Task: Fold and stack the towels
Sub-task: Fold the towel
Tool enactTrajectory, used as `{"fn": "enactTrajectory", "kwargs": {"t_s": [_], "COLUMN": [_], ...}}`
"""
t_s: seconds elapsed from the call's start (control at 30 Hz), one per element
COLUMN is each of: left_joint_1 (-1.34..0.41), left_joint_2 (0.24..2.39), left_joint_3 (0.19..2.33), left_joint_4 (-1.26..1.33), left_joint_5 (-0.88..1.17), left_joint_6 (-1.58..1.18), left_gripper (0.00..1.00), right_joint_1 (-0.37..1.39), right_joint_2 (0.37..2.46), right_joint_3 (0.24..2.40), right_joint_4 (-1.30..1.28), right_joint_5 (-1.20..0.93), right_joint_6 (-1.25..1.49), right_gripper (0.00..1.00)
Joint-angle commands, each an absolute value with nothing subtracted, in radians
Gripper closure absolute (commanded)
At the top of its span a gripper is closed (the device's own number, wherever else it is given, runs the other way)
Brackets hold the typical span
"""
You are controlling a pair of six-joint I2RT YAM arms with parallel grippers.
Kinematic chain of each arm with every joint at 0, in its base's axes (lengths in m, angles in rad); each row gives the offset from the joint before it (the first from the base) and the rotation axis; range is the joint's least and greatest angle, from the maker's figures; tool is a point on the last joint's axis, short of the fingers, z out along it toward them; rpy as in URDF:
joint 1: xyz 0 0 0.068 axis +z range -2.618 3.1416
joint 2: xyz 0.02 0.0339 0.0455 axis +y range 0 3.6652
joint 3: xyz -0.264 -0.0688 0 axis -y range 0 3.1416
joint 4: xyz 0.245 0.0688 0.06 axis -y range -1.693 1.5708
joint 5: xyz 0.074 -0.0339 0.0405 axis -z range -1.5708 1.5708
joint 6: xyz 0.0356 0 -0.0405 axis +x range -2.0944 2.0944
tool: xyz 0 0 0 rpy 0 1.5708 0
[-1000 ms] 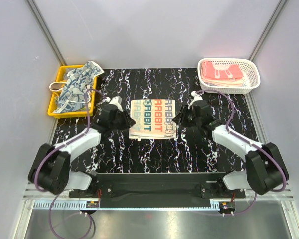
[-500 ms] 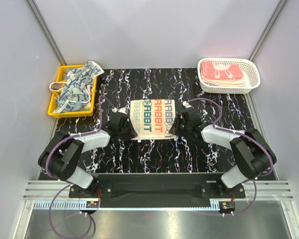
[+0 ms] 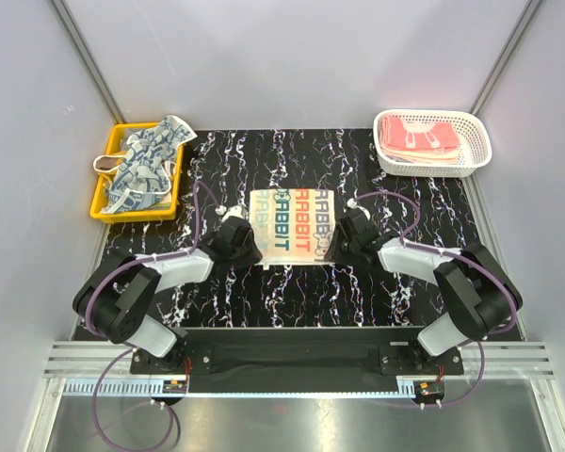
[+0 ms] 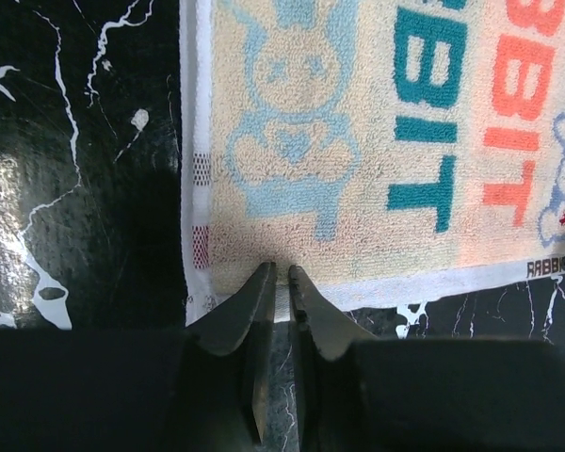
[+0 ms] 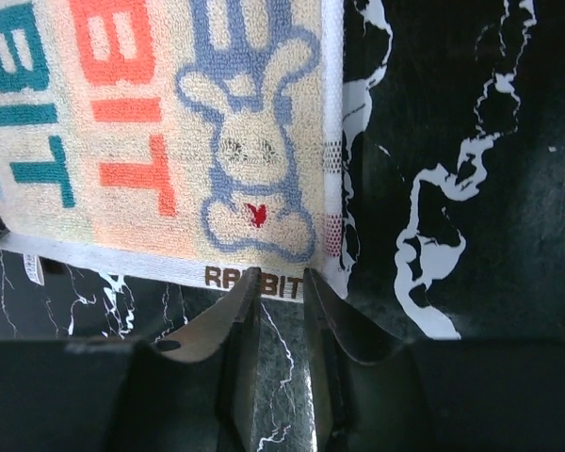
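The cream lettered towel (image 3: 290, 224) lies flat in the middle of the dark surface (image 3: 292, 297). I have a pincer at each of its lower corners to drag the towel toward me across the table, still flat. My left pincer (image 4: 282, 276) is nearly together, nipping the white hem. My right pincer (image 5: 281, 278) stands a little apart astride the hem, not yet biting, I judge. Pink towels (image 3: 416, 139) sit in the basket (image 3: 480, 151) at upper right, and a patterned towel (image 3: 146, 165) sits in the yellow tray (image 3: 132, 216) at upper left.
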State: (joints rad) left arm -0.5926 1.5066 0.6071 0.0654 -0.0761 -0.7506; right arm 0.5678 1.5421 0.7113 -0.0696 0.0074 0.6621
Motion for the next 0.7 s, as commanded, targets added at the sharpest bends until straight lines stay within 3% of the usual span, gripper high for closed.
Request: {"fn": "enactTrajectory", "kwargs": {"t_s": [0.0,0.17,0.3,0.43,0.57,0.67], "left_joint_1": [-0.621,-0.626,-0.640,-0.657,-0.644,-0.576], "left_joint_2": [1.531,1.434,1.330,1.238,1.197,1.233], "left_joint_3": [0.571,0.523,0.476,0.511,0.649,0.787], "left_joint_4": [-0.118,-0.182,-0.215,-0.300,-0.400,-0.417], "left_joint_5": [-0.115,-0.097,-0.025,-0.028,-0.103,-0.089], "left_joint_6": [-0.752,-0.736,-0.749,-0.758,-0.723,-0.680], "left_gripper": [0.82,0.82,0.83,0.78,0.69,0.68], "right_joint_1": [0.604,0.635,0.635,0.600,0.565,0.539], "right_joint_2": [1.500,1.353,1.269,1.365,1.515,1.617], "right_joint_3": [0.667,0.647,0.747,0.921,1.058,1.143], "right_joint_4": [-0.198,-0.279,-0.373,-0.393,-0.356,-0.311], "right_joint_5": [0.066,0.086,0.162,0.200,0.176,0.141], "right_joint_6": [0.692,0.715,0.674,0.583,0.534,0.508], "right_gripper": [0.70,0.69,0.62,0.59,0.62,0.64]}}
